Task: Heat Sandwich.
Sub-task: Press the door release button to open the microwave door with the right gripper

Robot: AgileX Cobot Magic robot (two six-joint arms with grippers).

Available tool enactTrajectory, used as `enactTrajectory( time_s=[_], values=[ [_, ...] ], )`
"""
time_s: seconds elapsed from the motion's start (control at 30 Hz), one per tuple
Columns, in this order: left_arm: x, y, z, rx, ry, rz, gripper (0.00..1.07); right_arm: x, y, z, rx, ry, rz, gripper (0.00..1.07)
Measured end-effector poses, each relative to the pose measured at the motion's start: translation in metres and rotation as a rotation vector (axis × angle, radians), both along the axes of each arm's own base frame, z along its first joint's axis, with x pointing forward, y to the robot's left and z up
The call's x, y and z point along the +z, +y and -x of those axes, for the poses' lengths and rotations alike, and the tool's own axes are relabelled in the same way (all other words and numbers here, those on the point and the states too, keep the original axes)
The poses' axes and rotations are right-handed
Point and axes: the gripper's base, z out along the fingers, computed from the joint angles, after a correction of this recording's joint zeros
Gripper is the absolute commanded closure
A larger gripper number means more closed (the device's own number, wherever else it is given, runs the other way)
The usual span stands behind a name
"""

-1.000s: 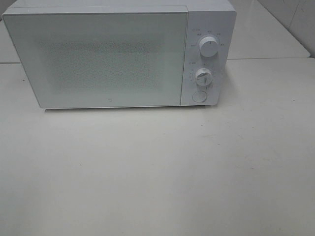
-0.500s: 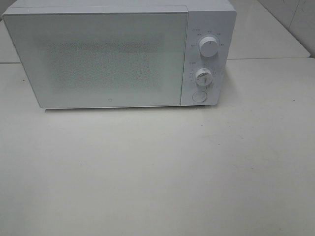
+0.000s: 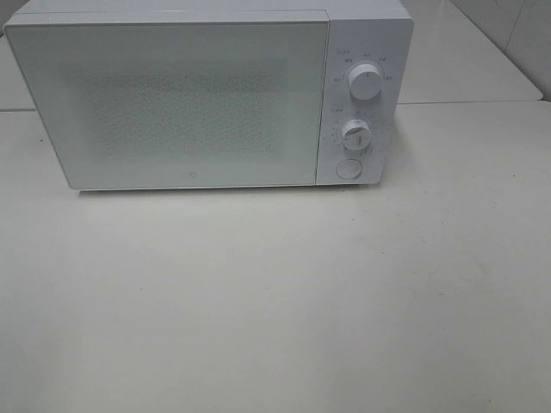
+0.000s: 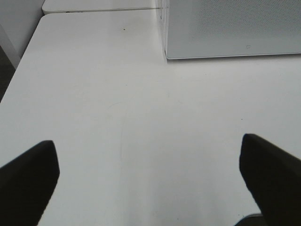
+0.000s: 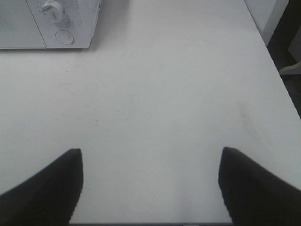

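Note:
The sandwich is out of view in every frame. A white microwave [image 3: 207,95] stands at the back of the table with its door [image 3: 172,103] closed; two knobs [image 3: 365,83] and a round button [image 3: 349,168] sit on its right panel. My left gripper [image 4: 148,181] hovers open over bare table, short of the microwave's [image 4: 230,28] front left corner. My right gripper [image 5: 150,186] is open too, above the table to the near right of the microwave [image 5: 56,23]. Neither gripper appears in the exterior high view, and both hold nothing.
The white table [image 3: 275,301] spreads in front of the microwave. Its left edge [image 4: 21,61] shows in the left wrist view, its right edge [image 5: 277,70] in the right wrist view. A second white table [image 3: 465,52] adjoins behind.

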Motion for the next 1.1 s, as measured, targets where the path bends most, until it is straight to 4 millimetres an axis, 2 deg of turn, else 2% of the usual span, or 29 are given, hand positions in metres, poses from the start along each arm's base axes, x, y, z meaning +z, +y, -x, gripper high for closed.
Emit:
enactTrajectory(
  time_s=[0.13,0.8,0.97,1.1],
  values=[
    [0.000,0.000,0.000,0.000,0.000,0.000,0.05,-0.004,0.002,-0.005,0.013,-0.017,-0.010,0.31],
    [0.000,0.000,0.000,0.000,0.000,0.000,0.05,-0.003,0.003,-0.006,0.020,-0.031,-0.019,0.31],
    [0.000,0.000,0.000,0.000,0.000,0.000,0.05,0.006,0.003,-0.003,0.022,-0.069,-0.024,0.31],
    [0.000,0.000,0.000,0.000,0.000,0.000,0.05,0.015,0.004,-0.011,0.026,-0.085,-0.023,0.31]
  ],
)
